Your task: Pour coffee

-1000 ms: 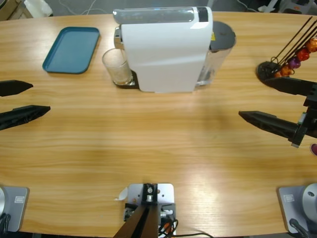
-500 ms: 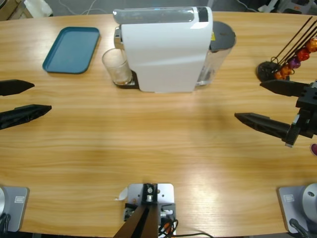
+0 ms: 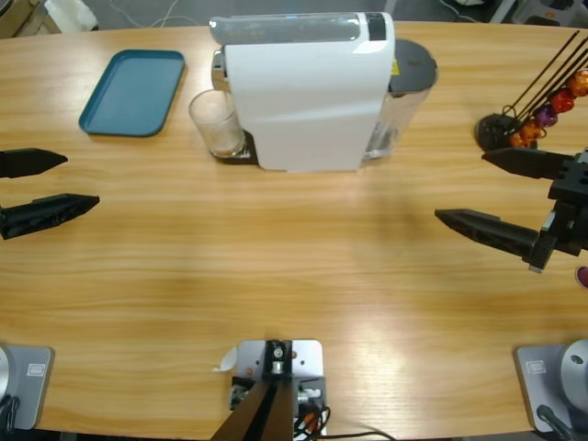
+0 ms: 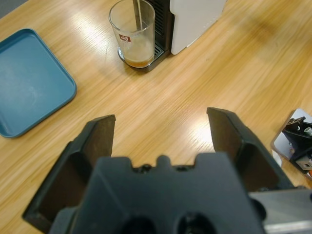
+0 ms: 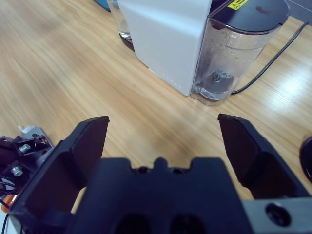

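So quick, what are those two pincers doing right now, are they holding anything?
Left pincer: open, holding nothing.
Right pincer: open, holding nothing.

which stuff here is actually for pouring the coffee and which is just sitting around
For the job:
- coffee machine
- glass under its spout, a little coffee in the bottom
- water tank on the machine's far end
- left gripper and right gripper, both open and empty

Just lying about:
- blue tray, nothing on it
- capsule rack with coloured capsules
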